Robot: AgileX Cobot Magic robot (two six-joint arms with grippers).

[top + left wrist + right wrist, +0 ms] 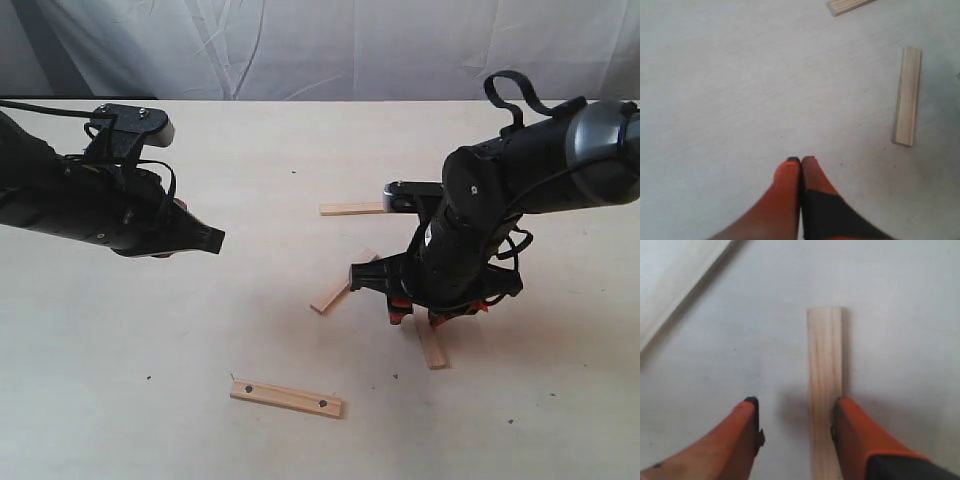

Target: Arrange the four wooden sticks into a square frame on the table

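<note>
Four wooden sticks lie apart on the table [120, 340], not forming a square frame. A dotted stick [286, 397] lies nearest the front. A plain stick [340, 288] lies at a slant in the middle. Another stick [352, 209] lies farther back, its right end hidden by the arm. My right gripper [420, 318] is open and low over the fourth stick [433, 347]. In the right wrist view that stick [825, 385] lies between the fingers of the right gripper [795, 415], close against one finger [855, 430]. My left gripper [212, 240] hovers at the left, shut and empty, fingertips pressed together [801, 161].
A wrinkled grey-white cloth [330, 45] hangs behind the table's far edge. The left wrist view shows a plain stick [906, 95] and the end of another stick [847, 5] ahead of the shut fingers. A blurred pale strip [675, 290] crosses a corner of the right wrist view.
</note>
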